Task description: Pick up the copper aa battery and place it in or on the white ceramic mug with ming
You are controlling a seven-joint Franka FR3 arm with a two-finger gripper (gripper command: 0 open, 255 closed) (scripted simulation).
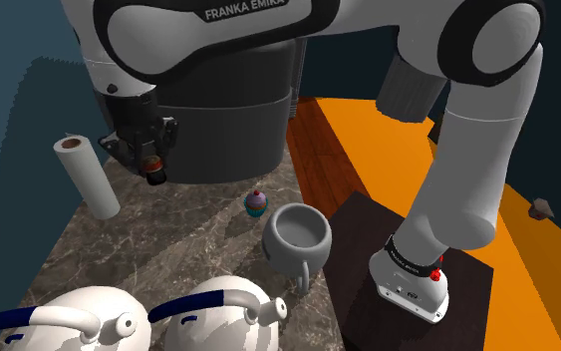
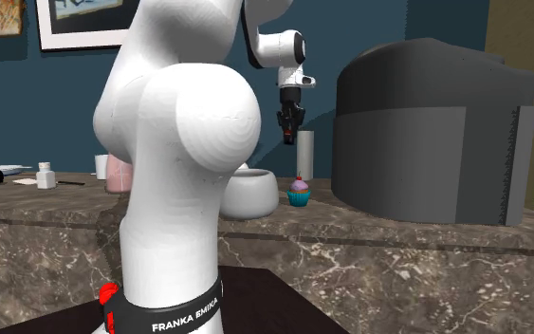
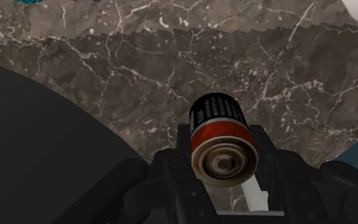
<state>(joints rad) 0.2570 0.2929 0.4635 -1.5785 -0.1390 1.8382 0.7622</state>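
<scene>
Shoulder view, upper left: holds battery [image 1: 153, 174] in hand [image 1: 151, 161] above bench [image 1: 183, 234]; pickup done, drop into centre mug [image 1: 298, 235] pending.

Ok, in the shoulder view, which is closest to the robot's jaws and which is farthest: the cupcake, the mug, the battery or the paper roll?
1. battery, clasped between the jaws.
2. paper roll, standing just to the view's left.
3. cupcake, down and to the view's right.
4. mug, past the cupcake, farthest right.
</scene>
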